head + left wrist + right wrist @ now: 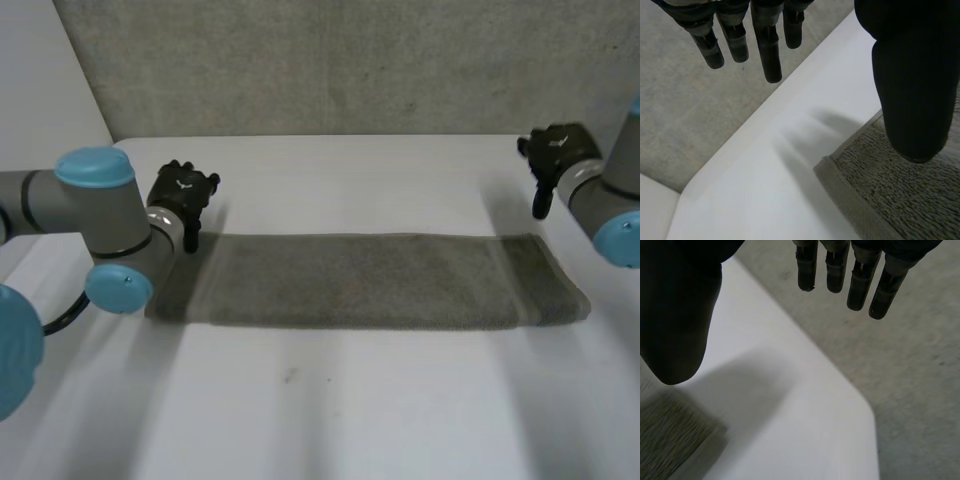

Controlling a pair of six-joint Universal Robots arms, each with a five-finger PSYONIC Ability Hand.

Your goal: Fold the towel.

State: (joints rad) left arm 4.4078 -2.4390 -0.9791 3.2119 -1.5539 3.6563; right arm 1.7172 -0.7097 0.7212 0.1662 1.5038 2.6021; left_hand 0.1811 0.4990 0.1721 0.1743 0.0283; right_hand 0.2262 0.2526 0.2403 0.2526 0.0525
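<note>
Here the grey towel (365, 280) lies flat as a long strip across the white table (330, 410). The left hand (182, 192) hangs by its far left corner and the right hand (556, 150) near its far right corner. Both have straight, released fingers and hold nothing.

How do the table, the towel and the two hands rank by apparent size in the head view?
1. table
2. towel
3. left hand and right hand: they look about alike, so I won't rank them.
</note>
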